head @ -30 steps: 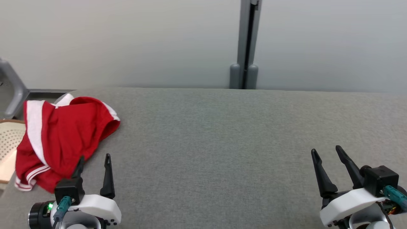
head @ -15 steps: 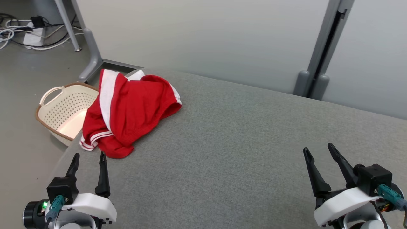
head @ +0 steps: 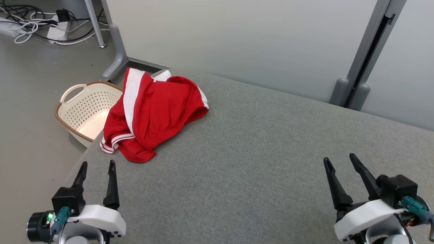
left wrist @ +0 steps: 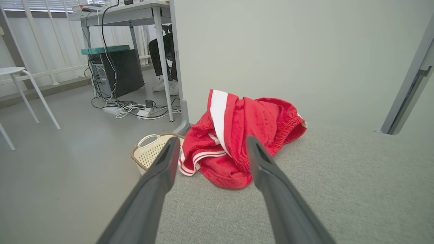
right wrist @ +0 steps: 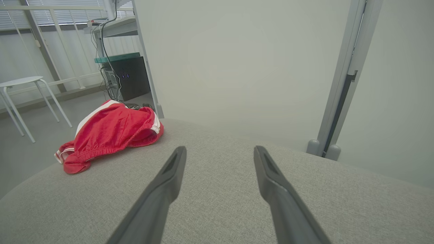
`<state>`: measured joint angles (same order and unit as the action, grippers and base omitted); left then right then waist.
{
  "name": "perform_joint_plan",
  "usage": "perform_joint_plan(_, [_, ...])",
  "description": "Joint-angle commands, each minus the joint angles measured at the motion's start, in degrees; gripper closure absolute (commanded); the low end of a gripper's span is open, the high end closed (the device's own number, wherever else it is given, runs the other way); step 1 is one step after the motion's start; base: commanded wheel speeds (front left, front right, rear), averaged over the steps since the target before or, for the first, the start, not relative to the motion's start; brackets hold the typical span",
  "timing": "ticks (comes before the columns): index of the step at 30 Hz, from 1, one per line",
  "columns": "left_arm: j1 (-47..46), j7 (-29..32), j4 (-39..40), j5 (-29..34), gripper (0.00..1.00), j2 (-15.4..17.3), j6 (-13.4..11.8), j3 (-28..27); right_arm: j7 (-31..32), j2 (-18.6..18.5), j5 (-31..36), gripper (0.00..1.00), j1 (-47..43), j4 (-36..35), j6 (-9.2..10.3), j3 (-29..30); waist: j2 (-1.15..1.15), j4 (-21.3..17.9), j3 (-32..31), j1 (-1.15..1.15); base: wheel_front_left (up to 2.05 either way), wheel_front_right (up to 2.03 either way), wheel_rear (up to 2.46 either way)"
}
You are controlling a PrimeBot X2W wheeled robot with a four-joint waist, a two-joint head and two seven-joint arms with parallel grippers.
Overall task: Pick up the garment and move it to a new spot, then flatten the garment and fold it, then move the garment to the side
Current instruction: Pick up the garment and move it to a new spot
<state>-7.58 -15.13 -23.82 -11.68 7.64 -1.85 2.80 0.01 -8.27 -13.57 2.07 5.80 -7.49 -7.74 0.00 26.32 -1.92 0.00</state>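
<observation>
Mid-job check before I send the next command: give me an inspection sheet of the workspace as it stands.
Surface: grey fabric table, smooth, no marks seen.
Job's things: red garment with white stripes, a crumpled heap at the far left corner, reaching the table edge; not flattened or folded.
Clutter: cream basket on the floor beside that corner, nothing seen inside.
Grippers: left gripper open, holding nothing, just short of the garment; right gripper open, holding nothing, over the near right.
Cables: floor cables and a power strip, off the table.
Surroundings: pale partition behind, stool, computer tower under a desk.
</observation>
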Motion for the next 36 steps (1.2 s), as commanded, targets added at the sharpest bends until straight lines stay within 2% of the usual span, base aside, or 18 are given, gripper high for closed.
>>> perform_joint_plan(1, [-1.36,-0.03,-0.04,-0.14,0.00,0.22,0.21,0.22,-0.21,-0.11,0.05,0.00,-0.11,0.01,0.00,0.23,0.00,-0.07,0.15,0.00,0.00,0.00,0.00])
perform_joint_plan(8, [-3.22,-0.03,-0.68,-0.34,0.00,-0.04,0.79,1.11,1.18,-0.74,0.46,0.00,0.71,-0.54,0.00,-0.02,0.00,-1.36,1.76,0.00,0.00,0.00,0.00])
perform_joint_plan(13, [-6.45,-0.02,-1.77,-1.53,0.00,-0.97,1.20,0.66,2.72,-2.45,0.62,0.00,2.29,-2.65,0.01,0.19,0.00,-3.25,5.91,0.00,0.00,0.00,0.00])
perform_joint_plan(17, [-11.23,-0.03,-4.94,-3.34,0.00,-2.26,1.88,0.11,4.70,-5.33,0.34,0.00,4.53,-5.82,0.00,0.24,0.00,-5.44,11.73,0.00,0.00,0.00,0.00])
perform_joint_plan(25, [-23.32,0.06,-20.59,-6.22,0.00,-2.11,2.93,-1.89,7.10,-9.98,-0.87,0.00,7.99,-10.53,0.00,0.73,0.00,-8.87,21.51,0.00,0.00,0.00,0.00])
perform_joint_plan(33, [-32.68,0.60,-36.14,-7.76,0.02,-0.83,3.12,-2.88,7.36,-11.82,-1.70,0.00,8.43,-11.47,0.00,2.48,0.00,-9.38,24.91,0.00,0.00,0.00,0.00])
perform_joint_plan(35, [-34.05,0.55,-38.73,-8.02,0.53,-0.30,2.92,-3.06,7.30,-11.81,-1.82,0.00,8.48,-11.47,0.00,2.52,0.00,-9.35,24.98,0.00,0.00,0.00,0.00])
perform_joint_plan(36, [-34.55,0.46,-39.68,-7.95,0.85,-0.20,2.90,-2.92,7.24,-11.67,-1.96,0.00,8.46,-11.47,0.00,2.60,0.00,-9.29,24.96,0.00,0.00,0.00,0.00])
